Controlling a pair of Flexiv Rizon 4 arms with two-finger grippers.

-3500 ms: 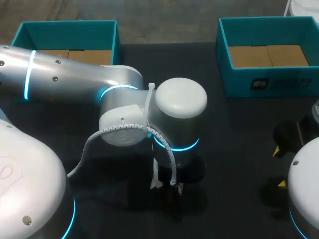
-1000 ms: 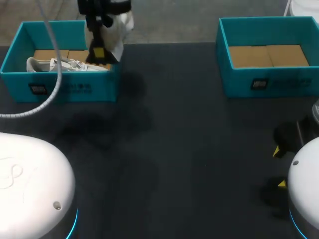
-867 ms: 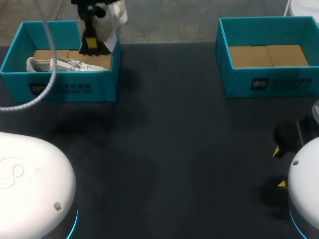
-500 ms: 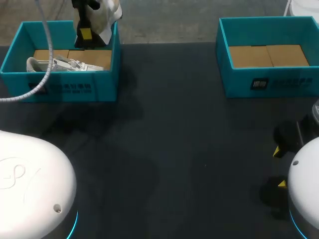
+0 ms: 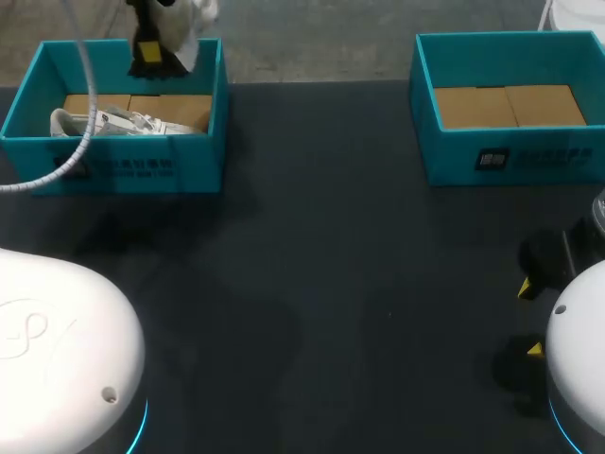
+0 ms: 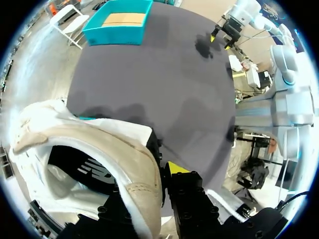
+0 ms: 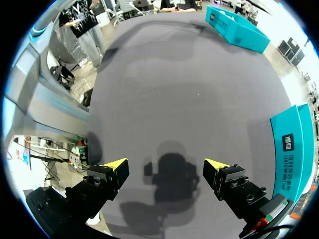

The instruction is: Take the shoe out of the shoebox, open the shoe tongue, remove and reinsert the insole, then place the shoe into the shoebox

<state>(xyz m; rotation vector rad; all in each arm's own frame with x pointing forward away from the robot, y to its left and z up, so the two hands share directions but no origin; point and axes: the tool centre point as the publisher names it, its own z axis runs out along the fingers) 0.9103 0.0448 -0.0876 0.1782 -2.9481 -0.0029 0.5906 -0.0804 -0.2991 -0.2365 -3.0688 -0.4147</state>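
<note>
In the head view, your left tool (image 5: 151, 52) hung over the far wall of the left shoebox (image 5: 132, 170), clamped on the white shoe (image 5: 184, 24), which was in the air and touched neither box nor tabletop (image 5: 331, 265). A second shoe (image 5: 113, 121) lay inside that box, on its cardboard floor. The right shoebox (image 5: 510, 156) showed only its cardboard floor. Your right tool (image 5: 529, 319) was low at the near right, well apart from both boxes.

In the left wrist view, your left tool (image 6: 159, 186) gripped the shoe (image 6: 109, 149) by the wall of its opening, with one finger outside and the other hidden by the shoe. A dark insole (image 6: 84, 167) sat inside. The tongue was not in view, so you could not tell whether it was opened. Far ahead across the tabletop stood the right shoebox (image 6: 122, 20), with your right tool (image 6: 223, 31) to the right of it.

In the right wrist view, your right tool (image 7: 165, 167) stood with its fingers wide apart over bare tabletop, holding nothing, and the right shoebox (image 7: 294, 144) was just beside it.

As I judge it, the shoe was about to go into the left shoebox. With the insole seated, the insole work was already finished. Setting the shoe down in the shoebox was left.
</note>
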